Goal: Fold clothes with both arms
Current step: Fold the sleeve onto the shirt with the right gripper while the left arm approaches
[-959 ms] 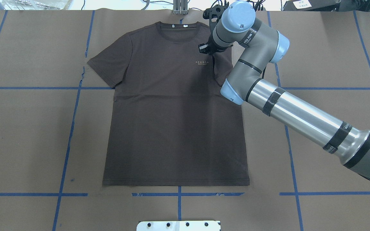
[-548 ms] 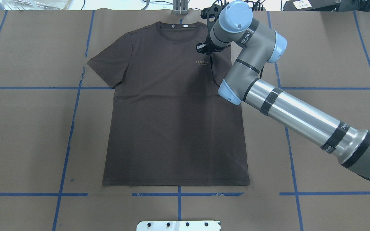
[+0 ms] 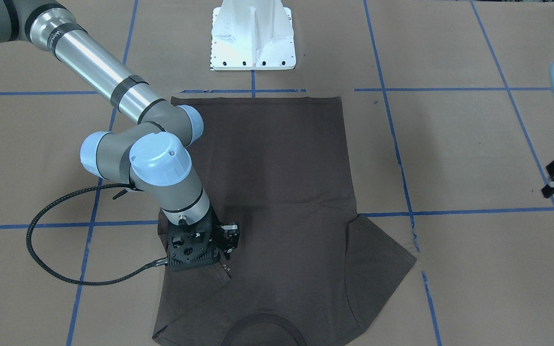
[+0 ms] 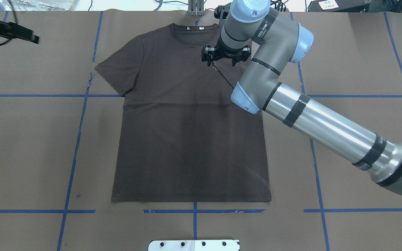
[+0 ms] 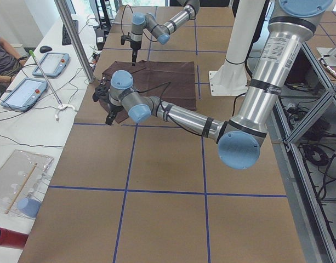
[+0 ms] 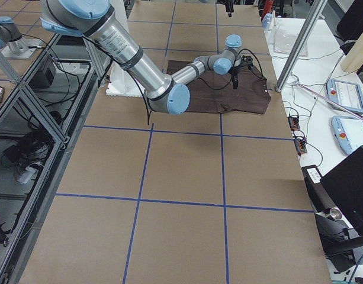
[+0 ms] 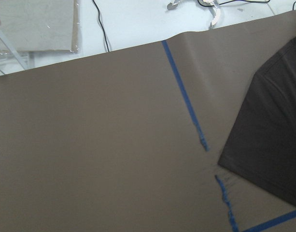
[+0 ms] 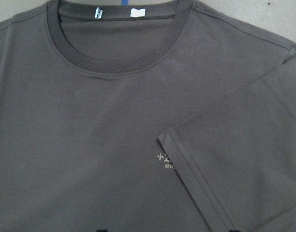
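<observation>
Overhead exterior shows us the T-shirt (image 4: 187,139) flat on the worktop (image 4: 30,139), collar far from the robot, its length running straight out from the base. Our right end effector (image 4: 222,63) hangs over the chest, seemingly spread, holding nothing. The left sleeve (image 4: 117,69) lies unfolded, nearer the left end effector (image 4: 26,35) yet well apart from it; that one stands wide open. The right wrist view shows the right sleeve (image 8: 225,159) folded across the lettering.
</observation>
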`<state>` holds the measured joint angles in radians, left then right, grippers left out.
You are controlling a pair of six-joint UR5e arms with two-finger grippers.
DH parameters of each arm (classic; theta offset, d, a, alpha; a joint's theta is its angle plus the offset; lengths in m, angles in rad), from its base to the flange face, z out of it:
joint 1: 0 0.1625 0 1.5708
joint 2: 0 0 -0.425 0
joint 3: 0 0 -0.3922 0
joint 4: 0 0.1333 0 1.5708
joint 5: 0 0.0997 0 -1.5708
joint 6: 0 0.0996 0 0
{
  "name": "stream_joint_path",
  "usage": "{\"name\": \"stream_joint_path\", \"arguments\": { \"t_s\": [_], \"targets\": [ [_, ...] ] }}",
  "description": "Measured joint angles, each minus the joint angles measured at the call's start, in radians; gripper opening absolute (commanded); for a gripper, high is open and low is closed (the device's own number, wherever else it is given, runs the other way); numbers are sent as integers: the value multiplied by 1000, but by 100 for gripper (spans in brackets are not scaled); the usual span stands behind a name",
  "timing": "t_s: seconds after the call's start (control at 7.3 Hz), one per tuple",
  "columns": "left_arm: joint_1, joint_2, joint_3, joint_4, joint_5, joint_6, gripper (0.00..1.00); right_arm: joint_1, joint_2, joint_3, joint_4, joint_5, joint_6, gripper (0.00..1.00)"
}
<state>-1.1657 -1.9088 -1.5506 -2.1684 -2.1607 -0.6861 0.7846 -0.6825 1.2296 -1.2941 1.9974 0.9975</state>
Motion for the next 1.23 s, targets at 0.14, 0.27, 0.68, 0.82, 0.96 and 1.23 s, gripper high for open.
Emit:
{"name": "stream_joint_path", "arguments": {
  "t_s": [0.14,0.27,0.68,0.82,0.96,1.23],
  "targets": [
    [73,-26,7,-12,81,-101,100,5,-57,96,-71,36,-5,100],
    [144,-54,33,-31,175,-194,100,17,-131,192,-119,69,-43,100],
    [256,-112,190,-161,398,-398,100,64,-235,315,-219,130,-314,100],
    [270,-121,220,-175,432,-419,100,62,-240,324,-225,133,-336,100],
    [286,-138,252,-180,459,-436,100,63,-243,329,-225,134,-344,100],
    [325,-190,330,-183,517,-462,100,63,-259,332,-181,132,-345,100]
  ]
}}
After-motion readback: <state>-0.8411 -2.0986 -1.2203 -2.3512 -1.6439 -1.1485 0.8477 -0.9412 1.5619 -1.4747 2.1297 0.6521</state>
